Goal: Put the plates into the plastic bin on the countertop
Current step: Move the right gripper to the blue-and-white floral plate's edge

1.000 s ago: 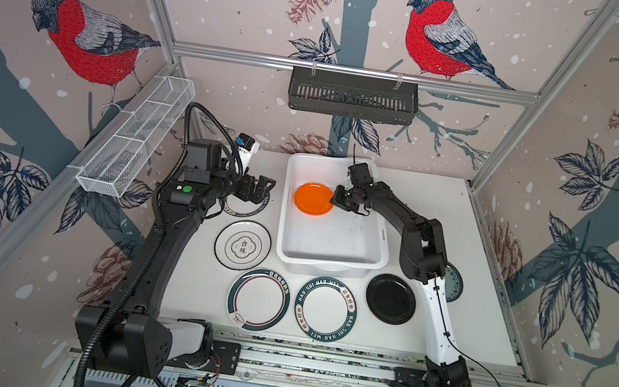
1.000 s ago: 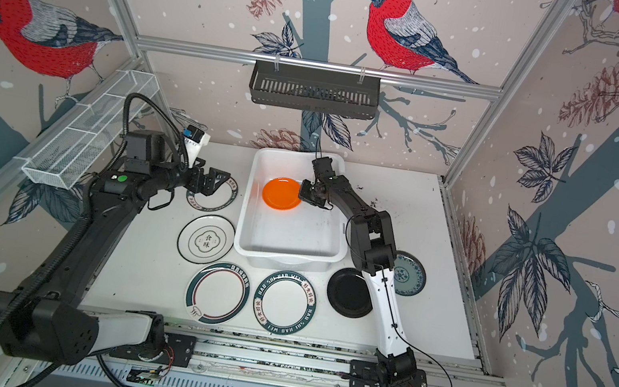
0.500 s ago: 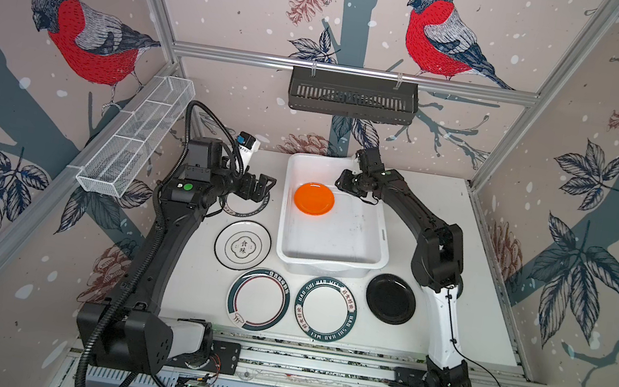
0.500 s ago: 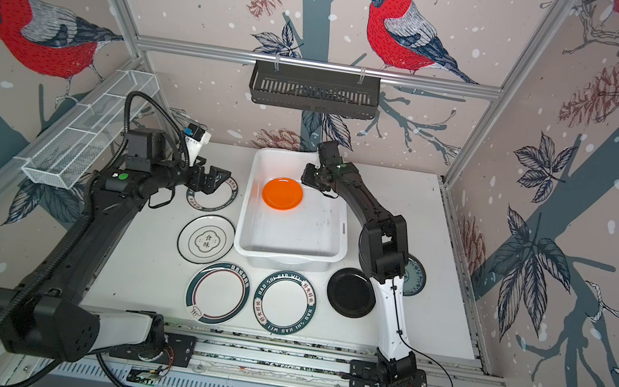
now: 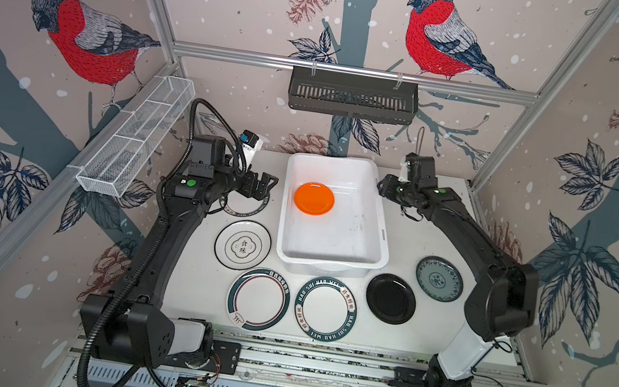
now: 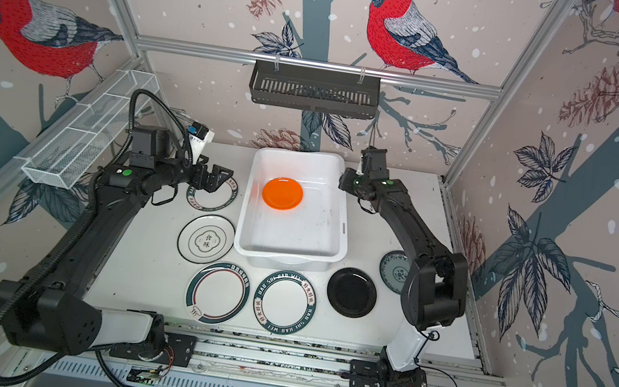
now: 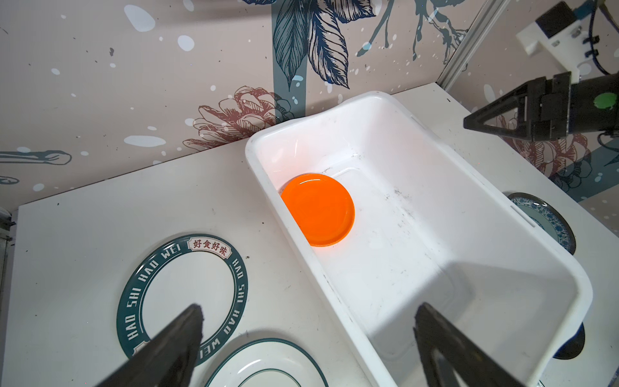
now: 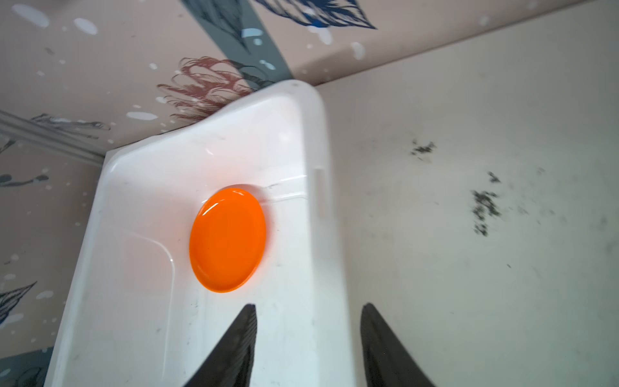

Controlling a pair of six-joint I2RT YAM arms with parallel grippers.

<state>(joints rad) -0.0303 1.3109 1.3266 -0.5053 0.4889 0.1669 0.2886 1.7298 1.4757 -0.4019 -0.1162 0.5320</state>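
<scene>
A: Which arm takes the next plate?

B: The right, I judge. My left tool [image 5: 262, 187], wide open, hangs over the lettered plate [image 7: 181, 284], which lies flat on the desk [image 7: 83, 234] just left of the bin [image 5: 330, 266]. My right tool [image 8: 308, 305], open and empty, sits by the bin's right rim.

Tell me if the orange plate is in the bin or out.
In. The orange plate lies on the floor of the bin, inside its white walls; both top views and both wrist views show it.

Bright, even light, soft shadows only. Orange plate [image 8: 227, 239] has some glare; right wrist view's kinda blurry, top views bend at edges.
</scene>
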